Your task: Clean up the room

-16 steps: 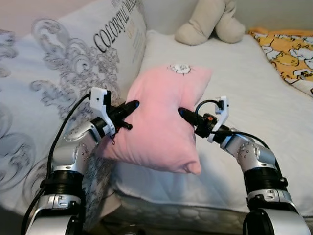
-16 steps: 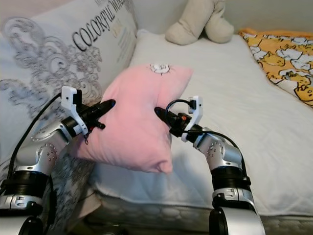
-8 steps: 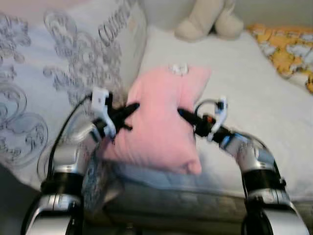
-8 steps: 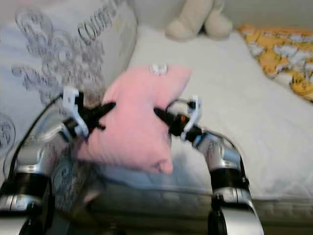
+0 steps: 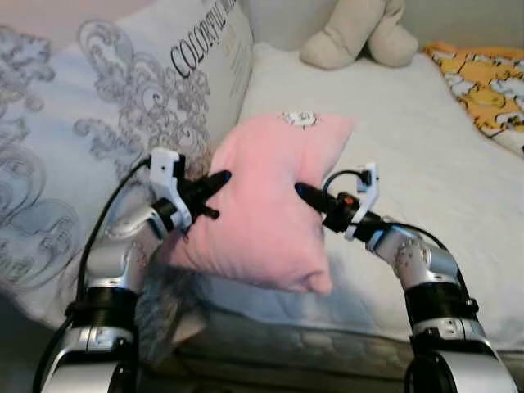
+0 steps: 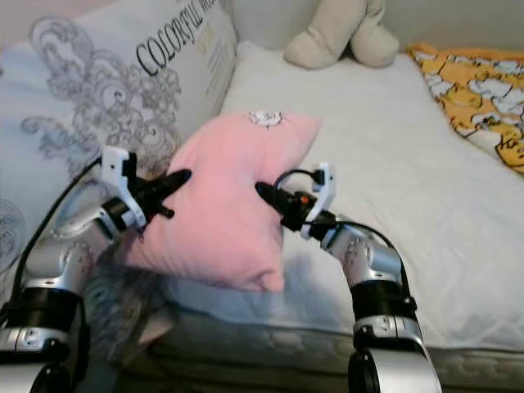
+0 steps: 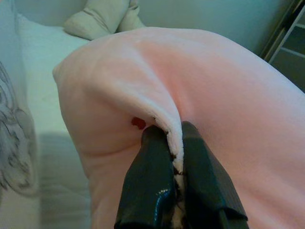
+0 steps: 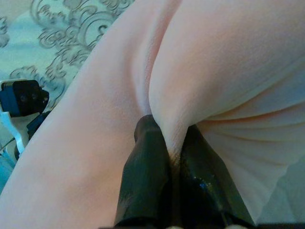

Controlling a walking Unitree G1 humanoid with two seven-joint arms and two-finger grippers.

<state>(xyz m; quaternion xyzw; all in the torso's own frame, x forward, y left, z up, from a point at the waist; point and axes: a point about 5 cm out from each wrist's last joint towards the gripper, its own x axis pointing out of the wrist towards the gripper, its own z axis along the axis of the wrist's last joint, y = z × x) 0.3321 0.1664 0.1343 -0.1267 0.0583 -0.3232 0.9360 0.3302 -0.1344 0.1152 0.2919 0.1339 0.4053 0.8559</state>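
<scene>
Firstly, setting: a bed (image 5: 426, 139) under a white textured cover, seen from its near edge; a large white pillow (image 5: 106, 123) with grey scrollwork and printed lettering lies along the robot's left, a beige plush toy (image 5: 360, 37) sits at the far end, and a yellow patterned blanket (image 5: 491, 90) lies at far right.

Item: one pink cushion (image 5: 266, 205), soft fleece, roughly square, tilted on a corner, held up between both arms over the near edge of the bed (a small white emblem shows near its top edge).

Left gripper (image 7: 175, 157): forearm raised and angled inward, fingers closed tight on a pinched fold of the cushion's left edge.

Right gripper (image 8: 167, 152): elbow bent, forearm reaching inward, fingers clamped on a fold of the cushion's right side.
</scene>
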